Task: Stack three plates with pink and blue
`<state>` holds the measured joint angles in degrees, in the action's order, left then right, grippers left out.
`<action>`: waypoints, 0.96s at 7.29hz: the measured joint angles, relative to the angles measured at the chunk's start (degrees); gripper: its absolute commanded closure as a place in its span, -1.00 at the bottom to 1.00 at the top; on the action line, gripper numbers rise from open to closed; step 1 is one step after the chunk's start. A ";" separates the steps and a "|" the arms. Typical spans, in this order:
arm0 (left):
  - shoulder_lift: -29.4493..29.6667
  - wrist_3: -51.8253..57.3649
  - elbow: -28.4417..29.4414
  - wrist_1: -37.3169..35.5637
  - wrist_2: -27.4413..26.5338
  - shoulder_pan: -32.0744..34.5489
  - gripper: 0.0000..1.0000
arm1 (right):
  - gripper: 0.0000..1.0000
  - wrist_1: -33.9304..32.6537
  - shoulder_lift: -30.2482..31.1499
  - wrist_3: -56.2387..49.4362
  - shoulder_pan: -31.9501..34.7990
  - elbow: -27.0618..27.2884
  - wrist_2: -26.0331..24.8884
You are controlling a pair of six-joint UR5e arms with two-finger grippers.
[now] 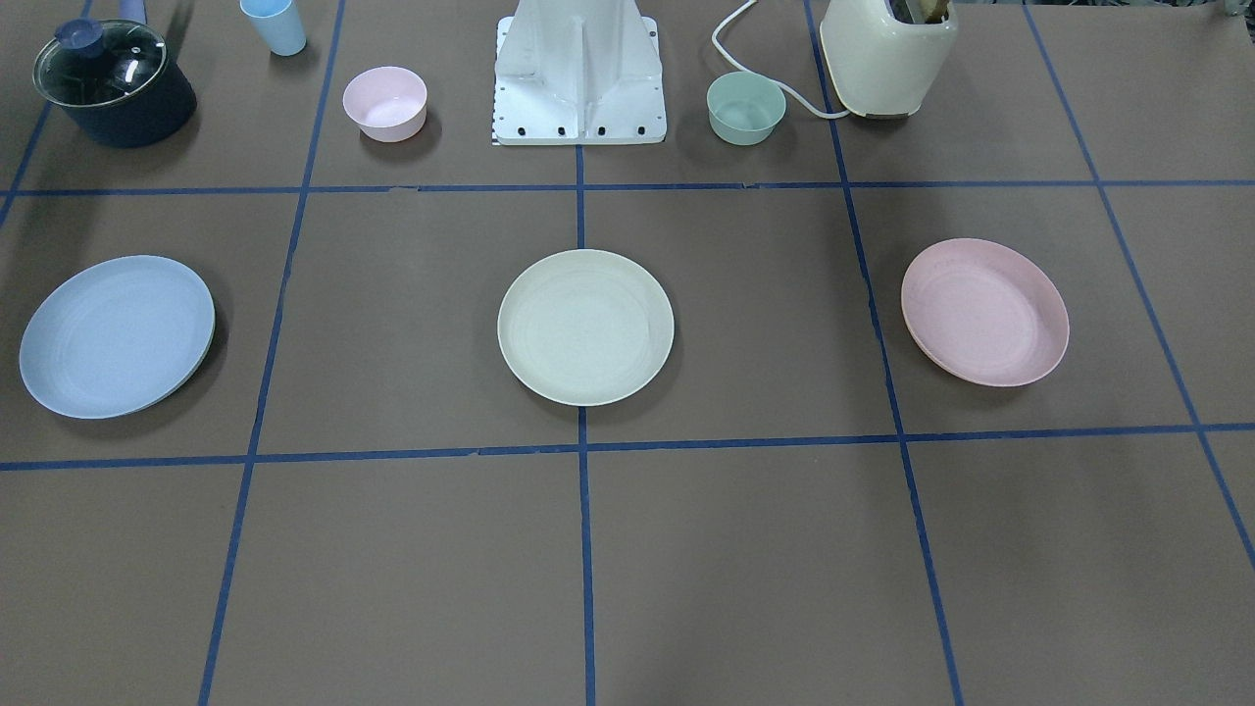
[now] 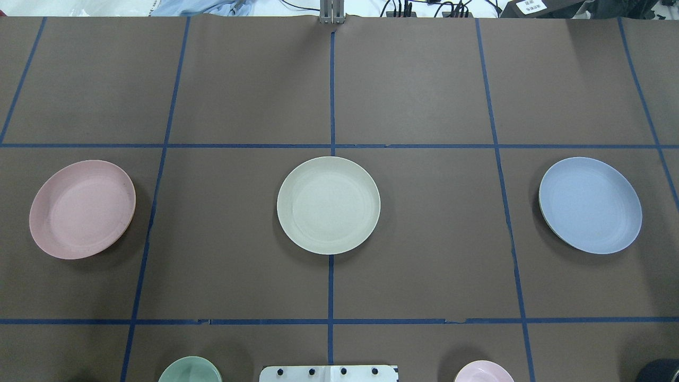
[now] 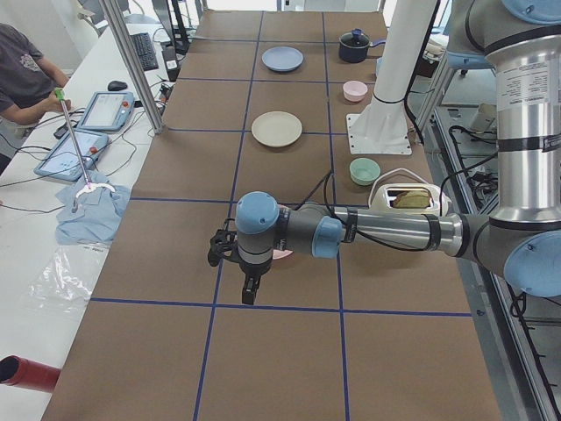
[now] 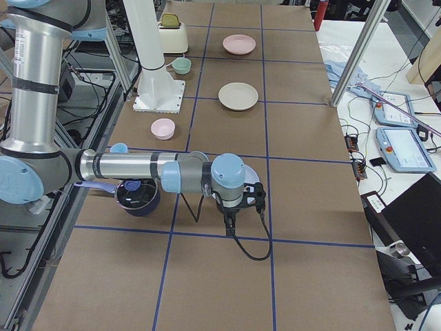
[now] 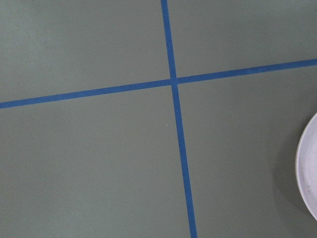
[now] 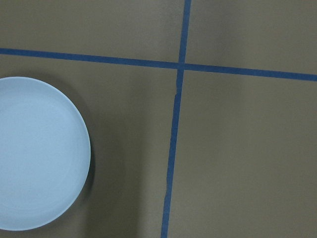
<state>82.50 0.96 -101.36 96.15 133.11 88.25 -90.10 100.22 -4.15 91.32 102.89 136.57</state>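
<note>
Three plates lie apart in a row on the brown table. The cream-white plate (image 2: 328, 205) is in the middle. The pale pink plate (image 2: 82, 209) is on my left side and the pale blue plate (image 2: 590, 205) on my right. My left gripper (image 3: 249, 291) hangs above the table beside the pink plate, whose rim (image 5: 309, 173) shows in the left wrist view. My right gripper (image 4: 231, 219) hangs beside the blue plate (image 6: 39, 153). Both grippers show only in the side views, so I cannot tell whether they are open or shut.
Along the robot's edge stand a dark pot with a glass lid (image 1: 113, 83), a blue cup (image 1: 275, 25), a small pink bowl (image 1: 384, 103), the white robot base (image 1: 578, 78), a small green bowl (image 1: 746, 108) and a cream toaster (image 1: 887, 54). An operator (image 3: 22, 83) sits beside the table.
</note>
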 measured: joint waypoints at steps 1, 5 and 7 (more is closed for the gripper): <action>0.76 -0.13 -0.14 1.26 0.50 -0.16 -1.00 | -1.00 0.09 0.06 0.01 0.00 -0.10 0.11; 3.16 -2.55 7.06 13.80 2.93 -0.65 -1.00 | -1.00 0.46 -0.72 -0.07 -0.05 1.05 0.07; -0.14 -13.99 9.56 23.56 3.89 -3.87 -1.00 | -1.00 0.46 -0.31 0.27 -0.08 1.17 0.02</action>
<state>82.36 -13.03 -91.80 119.71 137.00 84.37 -89.64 99.90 -3.87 91.24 104.06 136.59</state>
